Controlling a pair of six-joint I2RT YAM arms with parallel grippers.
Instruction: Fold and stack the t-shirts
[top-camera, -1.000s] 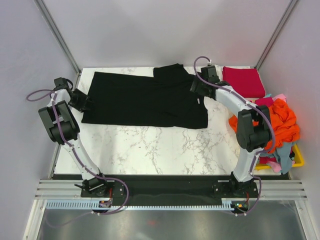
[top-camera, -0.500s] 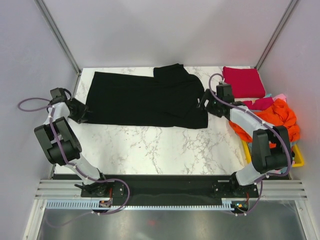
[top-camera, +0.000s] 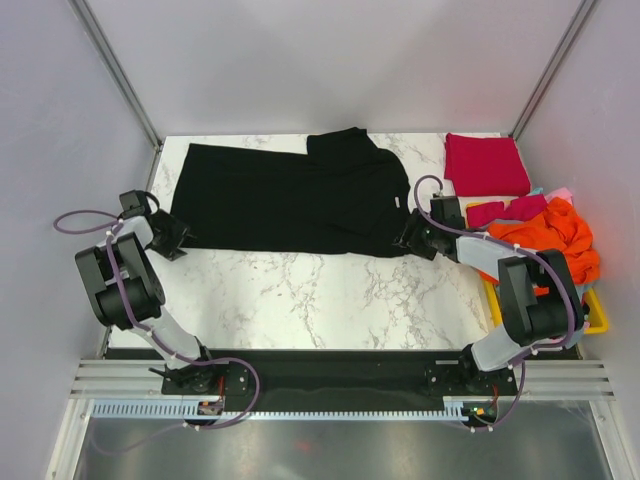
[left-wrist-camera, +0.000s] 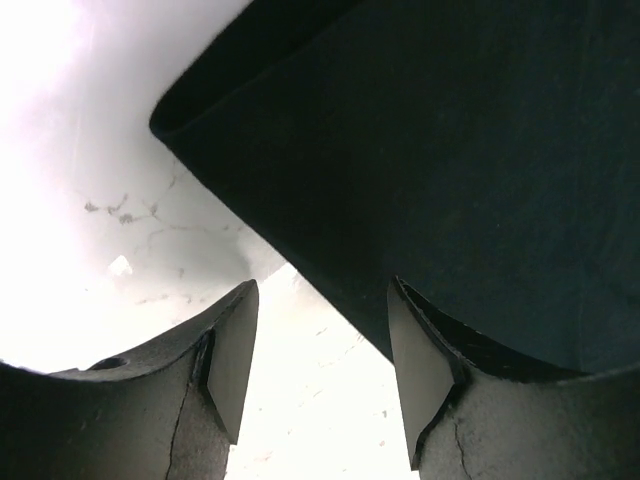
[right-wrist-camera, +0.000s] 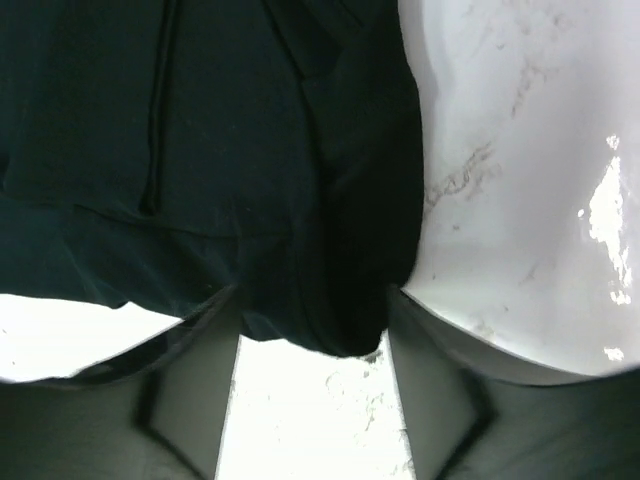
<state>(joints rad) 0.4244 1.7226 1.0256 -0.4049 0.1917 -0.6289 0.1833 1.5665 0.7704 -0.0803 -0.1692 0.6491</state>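
Note:
The large black t-shirt (top-camera: 290, 200) lies spread flat across the far half of the marble table. My left gripper (top-camera: 178, 238) is open at the shirt's near left corner; in the left wrist view (left-wrist-camera: 315, 375) the black hem (left-wrist-camera: 330, 280) reaches between the fingers. My right gripper (top-camera: 408, 240) is open at the near right corner; the right wrist view (right-wrist-camera: 312, 400) shows the black corner (right-wrist-camera: 330, 300) just between the fingers. A folded crimson red t-shirt (top-camera: 486, 163) lies at the far right. Orange (top-camera: 555, 235), pink and light blue shirts are heaped at the right.
A yellow plastic basket (top-camera: 592, 318) sits at the table's right edge under the heap of shirts. Grey walls and metal posts close the far side. Bare marble table (top-camera: 310, 300) lies between the black shirt and the arm bases.
Both grippers have moved toward me along the shirt's sides, down to its near corners. The right edge of the shirt has shifted slightly.

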